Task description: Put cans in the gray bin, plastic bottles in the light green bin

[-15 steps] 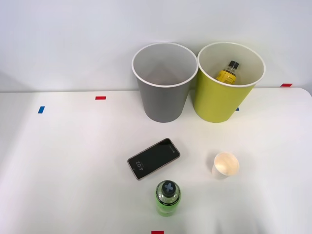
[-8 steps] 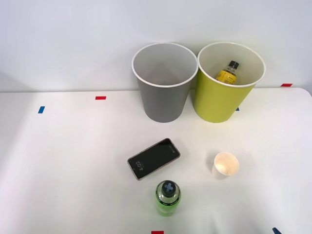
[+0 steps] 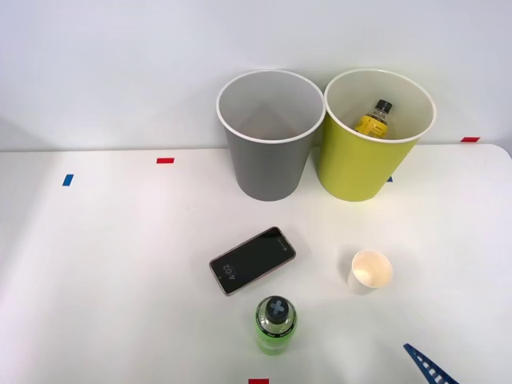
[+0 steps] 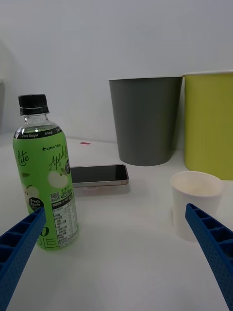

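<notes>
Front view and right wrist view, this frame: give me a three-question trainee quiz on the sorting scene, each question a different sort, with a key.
1. True or false: the yellow-labelled bottle lies in the gray bin.
2. What stands nearest the green bottle? A) phone B) paper cup C) light green bin
3. Fill in: the right gripper is ___, with the green bottle by one finger.

Key: 1 false, it lies in the light green bin; 2 A; 3 open.
</notes>
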